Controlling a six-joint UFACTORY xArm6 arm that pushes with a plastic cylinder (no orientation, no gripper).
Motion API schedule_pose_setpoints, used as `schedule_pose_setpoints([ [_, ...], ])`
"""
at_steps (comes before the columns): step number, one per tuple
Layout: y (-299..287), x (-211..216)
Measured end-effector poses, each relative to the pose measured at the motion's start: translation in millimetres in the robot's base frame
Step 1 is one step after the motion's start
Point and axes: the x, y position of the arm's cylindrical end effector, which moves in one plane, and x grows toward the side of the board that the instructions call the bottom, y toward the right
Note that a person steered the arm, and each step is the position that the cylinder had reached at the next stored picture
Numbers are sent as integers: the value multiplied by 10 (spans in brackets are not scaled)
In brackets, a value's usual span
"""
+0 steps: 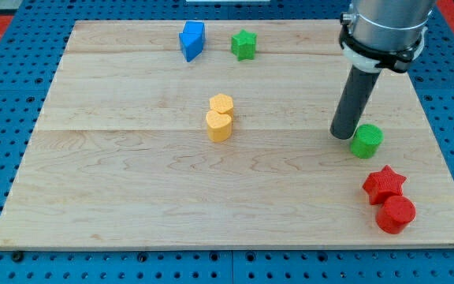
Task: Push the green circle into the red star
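Note:
The green circle [366, 140] lies at the view's right, on the wooden board [132, 197]. The red star [384, 183] lies just below it, towards the view's bottom right, with a small gap between them. My tip [343, 135] rests on the board right at the green circle's left side, touching or nearly touching it. The dark rod rises from there to the arm at the view's top right.
A red round block [396, 214] touches the red star from below. A yellow hexagon [221, 103] and a yellow heart-like block [219, 125] sit together near the middle. A blue block [192, 40] and a green star [243, 44] lie at the view's top.

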Motion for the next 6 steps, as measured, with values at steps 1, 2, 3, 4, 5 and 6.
schedule_pose_setpoints([
  [1,100,-283],
  [2,184,-145],
  [3,211,-52],
  [4,236,213],
  [5,229,-32],
  [6,131,-518],
])
